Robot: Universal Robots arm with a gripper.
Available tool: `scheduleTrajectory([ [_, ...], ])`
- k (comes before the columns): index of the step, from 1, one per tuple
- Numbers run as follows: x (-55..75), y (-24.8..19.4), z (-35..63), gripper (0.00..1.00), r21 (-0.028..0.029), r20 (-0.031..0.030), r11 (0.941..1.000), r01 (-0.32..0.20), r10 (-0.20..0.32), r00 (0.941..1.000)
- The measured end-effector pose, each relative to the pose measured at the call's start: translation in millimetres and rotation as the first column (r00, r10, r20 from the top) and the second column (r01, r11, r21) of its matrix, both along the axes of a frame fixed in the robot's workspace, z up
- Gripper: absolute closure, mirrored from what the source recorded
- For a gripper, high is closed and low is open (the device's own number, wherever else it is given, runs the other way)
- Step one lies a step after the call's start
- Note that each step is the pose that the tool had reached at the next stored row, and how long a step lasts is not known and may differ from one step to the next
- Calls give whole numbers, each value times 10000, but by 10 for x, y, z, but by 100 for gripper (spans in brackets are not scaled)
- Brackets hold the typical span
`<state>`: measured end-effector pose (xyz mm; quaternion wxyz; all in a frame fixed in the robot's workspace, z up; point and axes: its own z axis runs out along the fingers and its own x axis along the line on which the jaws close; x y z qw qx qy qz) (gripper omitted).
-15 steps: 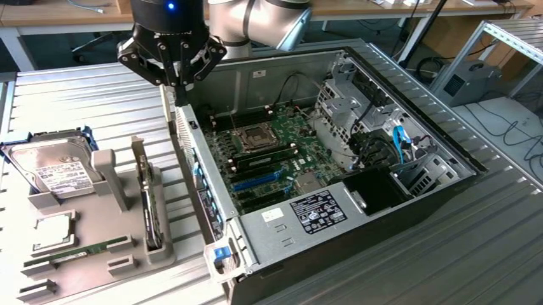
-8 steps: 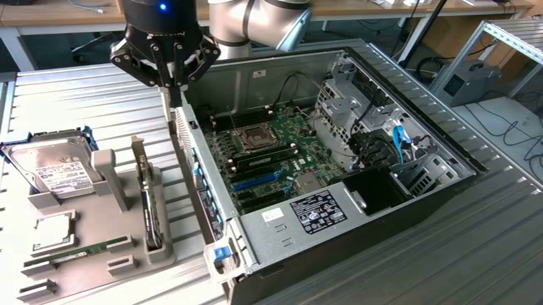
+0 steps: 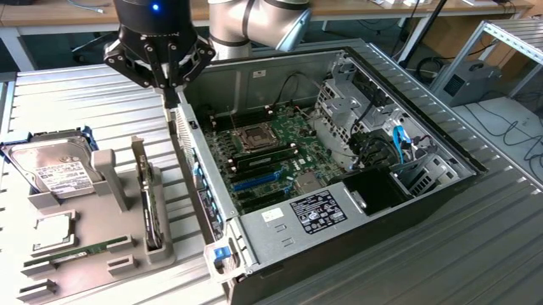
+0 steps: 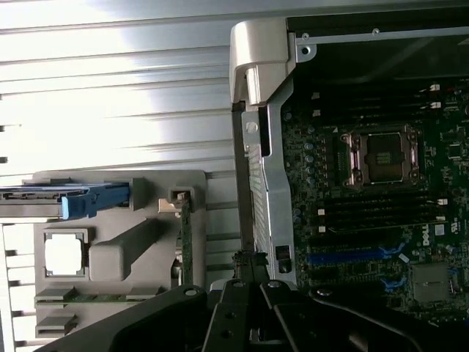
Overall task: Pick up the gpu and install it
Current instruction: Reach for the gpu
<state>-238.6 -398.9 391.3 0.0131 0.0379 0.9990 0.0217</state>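
GPU stands on its long edge in a slot of the grey holder, a thin black card, upright and touched by nothing but its slot. In the exterior view it sits at 9 o'clock from the open computer case, just beside the case's rear wall but apart from it.

The gripper hangs at 12 o'clock from the card, well above it, over the top edge of that rear wall. From the middle of the case it lies at 10 o'clock. Its 2 fingers are pressed together with nothing between them. In the wrist view the gripper points down at the wall's edge, and the card shows edge-on as a thin strip in the holder.

On the same holder, a hard drive in a blue frame sits at 10 o'clock from the card, a square processor chip at 8 o'clock, and a narrow green RAM stick also at 8 o'clock, further out.

Inside the case the motherboard lies bare, with the processor socket near its middle and a blue expansion slot at 6 o'clock from the socket. Holder and case rest on a ribbed metal table.
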Motion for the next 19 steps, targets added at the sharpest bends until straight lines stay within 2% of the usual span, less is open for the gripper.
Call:
scheduleTrajectory([
  [19,-143,0,-5,89,-1,-1,10000,0,0,10000],
])
